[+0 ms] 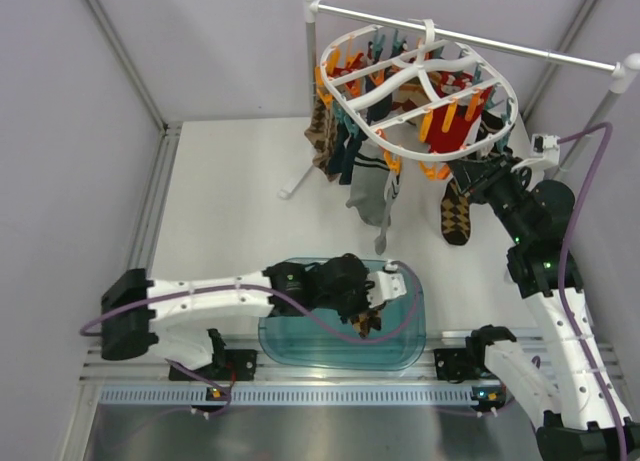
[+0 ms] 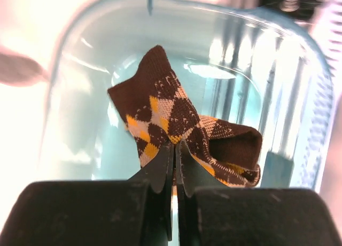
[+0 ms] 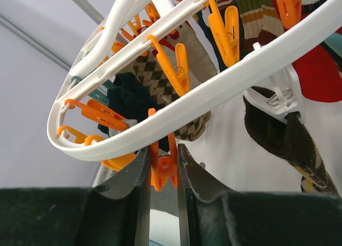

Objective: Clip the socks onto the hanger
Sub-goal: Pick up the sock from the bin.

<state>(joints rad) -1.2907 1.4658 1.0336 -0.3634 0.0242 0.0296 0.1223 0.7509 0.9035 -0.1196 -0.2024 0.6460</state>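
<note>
One brown and mustard diamond-check sock (image 2: 171, 112) hangs from my left gripper over the teal tub (image 1: 300, 346). My left gripper (image 2: 175, 147) is shut on its edge; in the top view this gripper (image 1: 368, 316) is above the tub. The other check sock (image 1: 457, 213) hangs from the white oval hanger (image 1: 395, 139) and shows in the right wrist view (image 3: 283, 136). My right gripper (image 3: 163, 150) is shut on an orange clip (image 3: 165, 168) under the hanger's ring (image 3: 214, 94); in the top view it (image 1: 470, 176) is at the hanger's near right side.
The hanger hangs from a white rod rack (image 1: 470, 36) at the back of the table. Several other socks, among them a grey one (image 1: 370, 186), dangle from its left side. Purple walls close in left and right.
</note>
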